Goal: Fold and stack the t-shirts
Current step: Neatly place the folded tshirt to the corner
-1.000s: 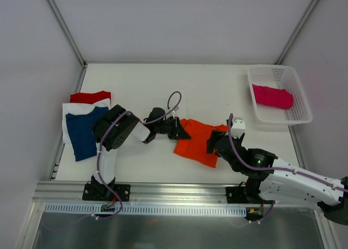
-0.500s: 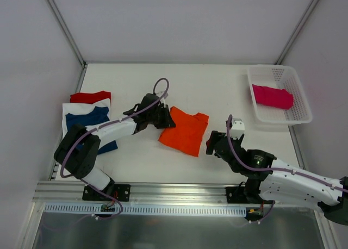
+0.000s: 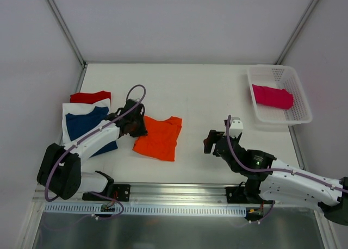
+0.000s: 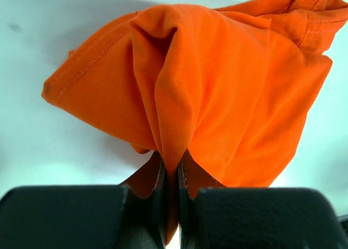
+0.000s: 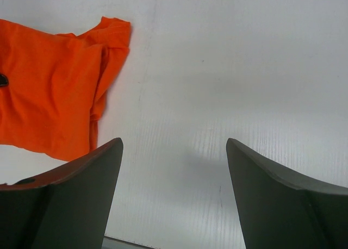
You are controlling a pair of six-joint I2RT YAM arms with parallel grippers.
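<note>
Basket [image 3: 274, 73] at far right, one folded pink t-shirt [image 3: 272, 96] lying inside

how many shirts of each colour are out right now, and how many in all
orange t-shirt: 1
navy t-shirt: 1
white t-shirt: 1
red t-shirt: 1
pink t-shirt: 1
total: 5

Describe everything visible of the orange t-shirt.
The orange t-shirt is bright, plain, soft knit cloth with stitched hems, folded into a rumpled rough rectangle. It lies on the white table left of centre, right of the stacked shirts. The left tool is shut on a pinched ridge at its left edge, lifting the cloth there into folds. The right tool stands open, clear of it.
</note>
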